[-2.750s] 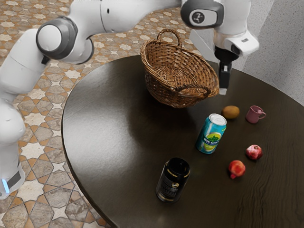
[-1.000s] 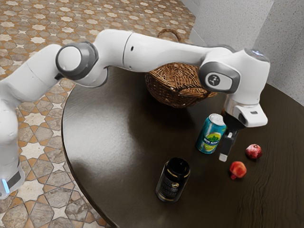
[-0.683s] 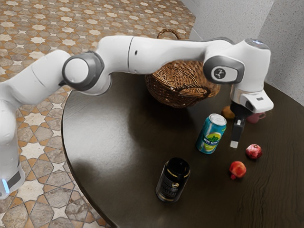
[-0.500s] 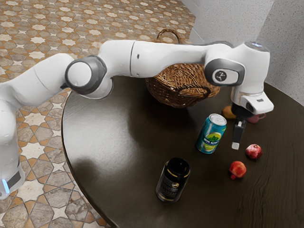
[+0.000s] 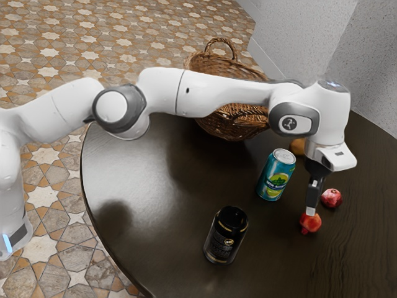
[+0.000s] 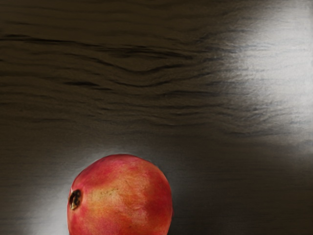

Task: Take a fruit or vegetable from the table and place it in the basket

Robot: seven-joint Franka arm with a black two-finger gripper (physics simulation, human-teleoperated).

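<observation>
- I see a brown, grey and cream floor [image 5: 56, 37] tiled in star patterns.
- Beyond the table [image 5: 161, 205], I make out speckled grey walls [image 5: 298, 37].
- Pale light glosses its dark, round wooden top.

- Table [image 5: 149, 186]: dark, wood-grained, with curved edge.
- Wicker basket [image 5: 232, 127]: partly hidden.
- Teal can [image 5: 276, 177]: upright.
- Black can [image 5: 226, 237]: upright.
- Orange-red pomegranate [image 5: 312, 225]: near the darker pomegranate [image 5: 332, 198].
- Brown fruit [image 5: 298, 147]: partly hidden, between basket and darker pomegranate.

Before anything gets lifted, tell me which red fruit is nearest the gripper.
The orange-red pomegranate, nearer the black can: the gripper is right at it, while the darker pomegranate lies off to one side.
</observation>
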